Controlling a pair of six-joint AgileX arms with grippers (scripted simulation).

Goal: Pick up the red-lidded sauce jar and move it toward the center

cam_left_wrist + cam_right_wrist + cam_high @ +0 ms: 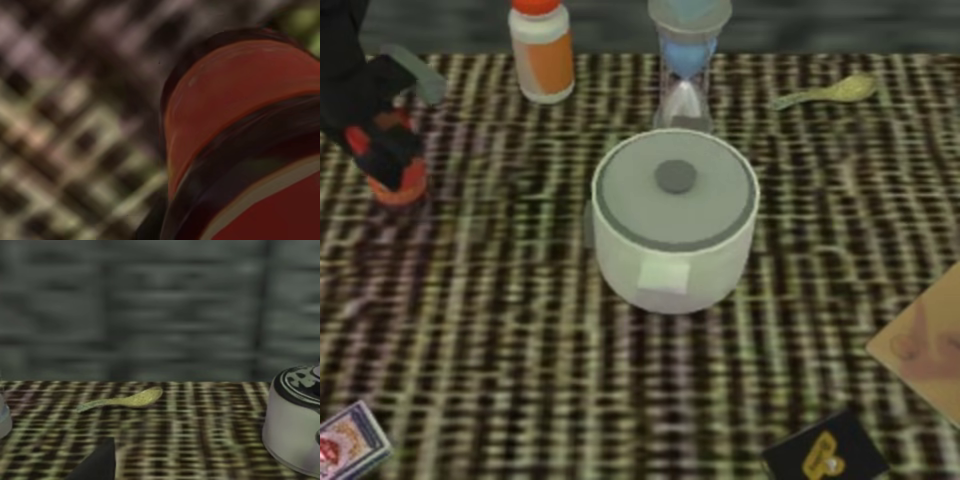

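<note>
The red-lidded sauce jar [398,182] stands on the woven mat near the table's left edge, towards the back. My left gripper [382,148] sits right on top of it, and its black body hides most of the lid. The left wrist view is filled by the jar [235,100] from very close: red-orange lid, dark band, red label. My right arm is out of the top view. Its gripper [142,472] shows only one dark fingertip [102,462] well off to the side, open and holding nothing.
A big white pot [675,220] with a grey lid takes up the centre. Behind it stand a white bottle with an orange label [542,50] and an hourglass [688,60]. A spoon [825,93] lies back right. Along the front are playing cards [348,445], a black card [825,455] and a wooden board [925,350].
</note>
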